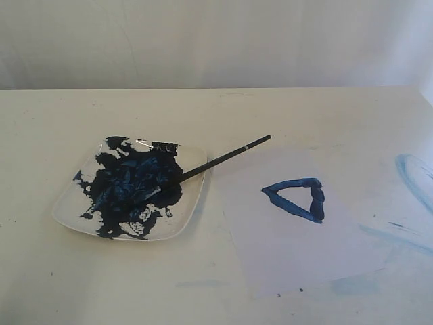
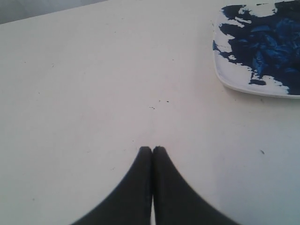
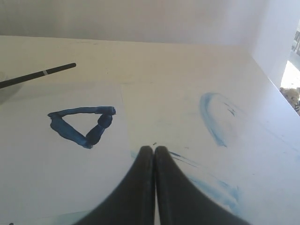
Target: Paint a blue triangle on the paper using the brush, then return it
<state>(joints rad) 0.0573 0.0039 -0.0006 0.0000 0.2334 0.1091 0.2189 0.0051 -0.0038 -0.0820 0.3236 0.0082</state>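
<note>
A dark blue triangle (image 1: 298, 198) (image 3: 82, 125) is painted on the pale paper (image 1: 291, 237) (image 3: 56, 168) right of centre. The black brush (image 1: 216, 161) lies with its tip in the paint on the white plate (image 1: 193, 203) and its handle sticking out over the table; its silver-banded end (image 3: 44, 72) shows in the right wrist view. Neither gripper appears in the exterior view. My left gripper (image 2: 152, 149) is shut and empty over bare table beside the plate (image 2: 243, 86). My right gripper (image 3: 154, 149) is shut and empty near the paper's edge.
Faint light-blue smears (image 1: 413, 176) (image 3: 213, 117) mark the cream tabletop to the right of the paper. The table's right edge (image 3: 276, 89) lies beyond them. A pale wall stands behind the table.
</note>
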